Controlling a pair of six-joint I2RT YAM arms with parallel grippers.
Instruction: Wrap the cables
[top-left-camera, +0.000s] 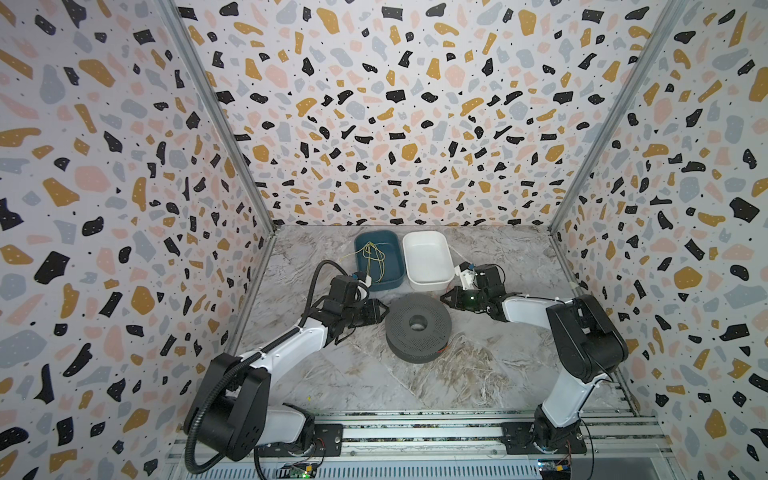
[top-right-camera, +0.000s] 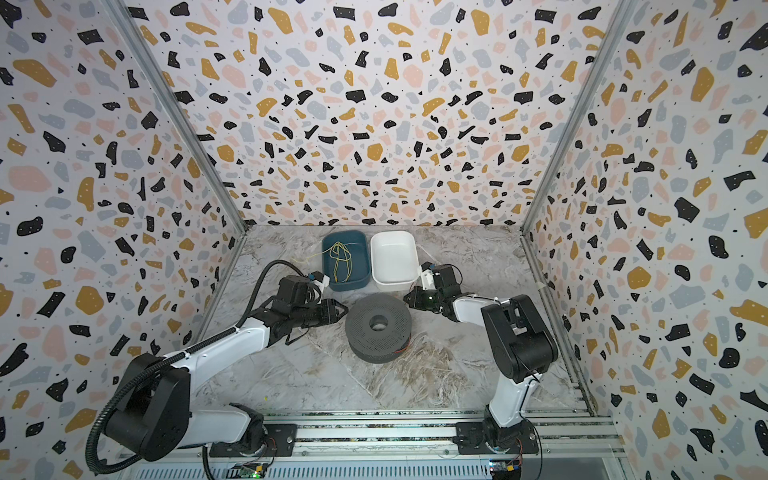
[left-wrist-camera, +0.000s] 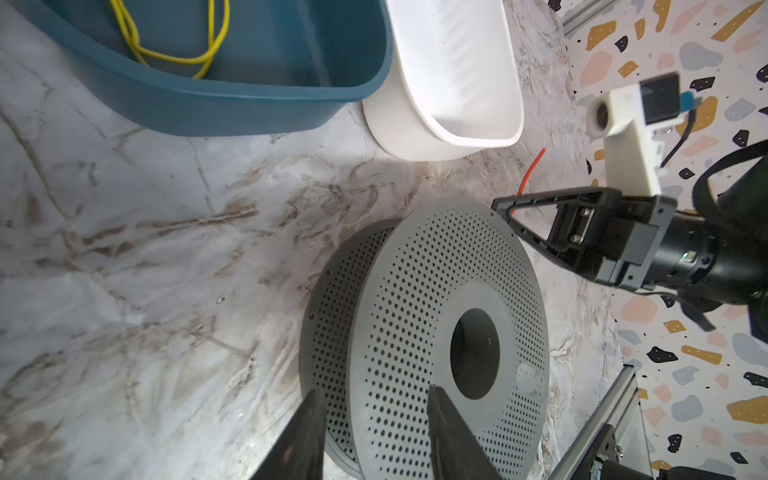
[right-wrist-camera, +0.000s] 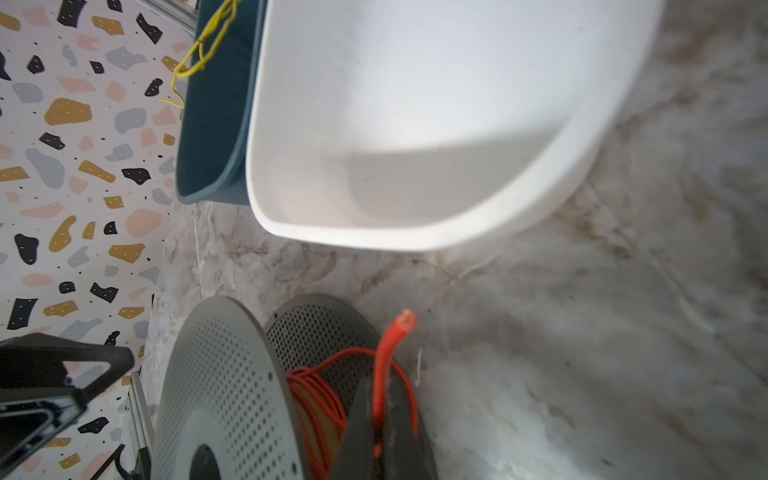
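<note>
Between the two flanges of the grey perforated spool (right-wrist-camera: 220, 395), the red cable (right-wrist-camera: 316, 399) lies in loose loops around the core. One free stretch rises out of the groove into the right gripper (right-wrist-camera: 380, 399). Its jaws are pinched tight on that strand, and the cut end pokes out just past the fingertips (it looks paler at the very tip). In both top views the right gripper (top-left-camera: 444, 297) (top-right-camera: 406, 297) sits at the spool's far right rim. A short bit of the red cable (top-left-camera: 443, 350) peeks out at the spool's near right edge.

The spool (top-left-camera: 417, 338) lies flat on the marble table (top-left-camera: 332, 374). Just beside its left rim is the left gripper (top-left-camera: 383, 311), jaws partly apart and gripping nothing that shows. In the left wrist view one of its fingers (left-wrist-camera: 449, 432) lies over the face of the spool's top flange. The other is down by the lower flange, with the rim between them. Whether either one touches the spool I cannot tell.

Beyond the spool stand a blue bin (top-left-camera: 386, 283) and a white bin (top-left-camera: 428, 284), side by side. A yellow wire (top-left-camera: 370, 257) is tangled in the blue one.
</note>
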